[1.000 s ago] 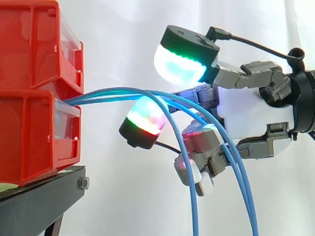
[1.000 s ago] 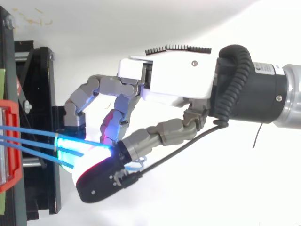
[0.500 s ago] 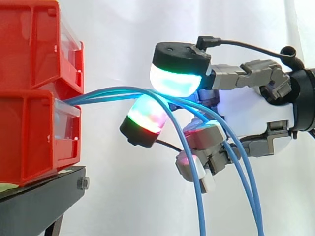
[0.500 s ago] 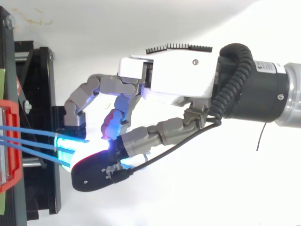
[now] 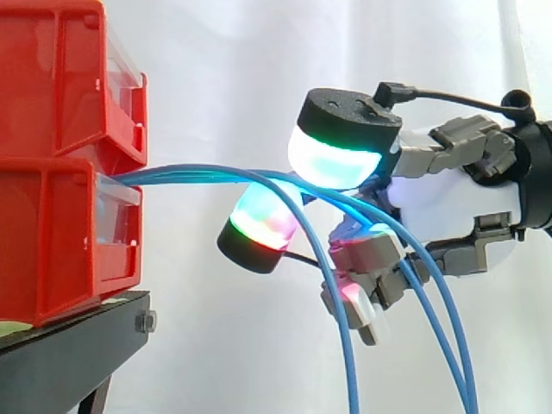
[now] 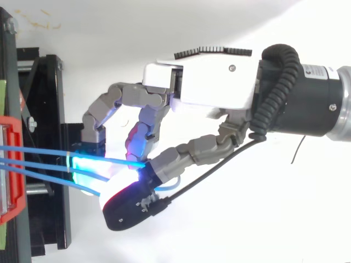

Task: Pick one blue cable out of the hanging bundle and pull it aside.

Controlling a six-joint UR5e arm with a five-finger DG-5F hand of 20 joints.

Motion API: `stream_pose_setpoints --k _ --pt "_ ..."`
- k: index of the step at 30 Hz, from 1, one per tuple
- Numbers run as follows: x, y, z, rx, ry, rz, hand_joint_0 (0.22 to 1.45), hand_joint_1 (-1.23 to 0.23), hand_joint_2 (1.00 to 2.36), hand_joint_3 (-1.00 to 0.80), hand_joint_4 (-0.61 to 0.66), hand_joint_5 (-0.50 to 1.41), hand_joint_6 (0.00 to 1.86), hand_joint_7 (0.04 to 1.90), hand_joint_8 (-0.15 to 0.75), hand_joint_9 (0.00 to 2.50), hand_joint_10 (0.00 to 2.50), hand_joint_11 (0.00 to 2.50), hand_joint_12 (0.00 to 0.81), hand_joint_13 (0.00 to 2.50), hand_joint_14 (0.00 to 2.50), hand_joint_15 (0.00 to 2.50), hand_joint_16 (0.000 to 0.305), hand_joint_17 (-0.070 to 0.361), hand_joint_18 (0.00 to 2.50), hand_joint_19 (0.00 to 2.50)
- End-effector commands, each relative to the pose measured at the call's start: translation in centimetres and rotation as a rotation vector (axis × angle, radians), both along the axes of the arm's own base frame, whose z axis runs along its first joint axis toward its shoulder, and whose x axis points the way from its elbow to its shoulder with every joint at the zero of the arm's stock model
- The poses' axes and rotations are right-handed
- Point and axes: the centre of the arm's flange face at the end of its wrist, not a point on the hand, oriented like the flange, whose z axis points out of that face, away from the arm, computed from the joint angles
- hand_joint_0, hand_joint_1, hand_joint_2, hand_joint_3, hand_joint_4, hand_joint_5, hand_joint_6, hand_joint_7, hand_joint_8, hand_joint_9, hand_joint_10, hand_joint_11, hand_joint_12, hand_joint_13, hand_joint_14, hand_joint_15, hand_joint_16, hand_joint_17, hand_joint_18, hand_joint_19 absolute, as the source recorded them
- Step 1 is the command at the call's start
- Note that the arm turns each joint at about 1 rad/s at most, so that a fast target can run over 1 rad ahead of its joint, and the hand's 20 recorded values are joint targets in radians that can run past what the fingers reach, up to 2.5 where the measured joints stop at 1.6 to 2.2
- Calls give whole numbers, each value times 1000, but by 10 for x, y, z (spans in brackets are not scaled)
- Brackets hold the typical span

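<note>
Three blue cables (image 5: 198,172) leave two stacked red bins (image 5: 52,241) at centre left, run level rightward, then arch down to lower right; the hand (image 5: 448,198), centre right, curls round them

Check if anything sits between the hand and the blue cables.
Nothing visible does. The hand is right in among the blue cables, just past where they leave the red bins. Whether it grips one can't be told.
</note>
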Motion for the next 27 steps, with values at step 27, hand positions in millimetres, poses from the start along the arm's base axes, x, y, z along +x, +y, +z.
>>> stream_pose_setpoints --k 27 --pt "-13 -16 23 -119 31 50 703 -866 1000 -500 -87 -179 954 652 255 1220 14 1166 329 1068 26 867 40 90 940 775"
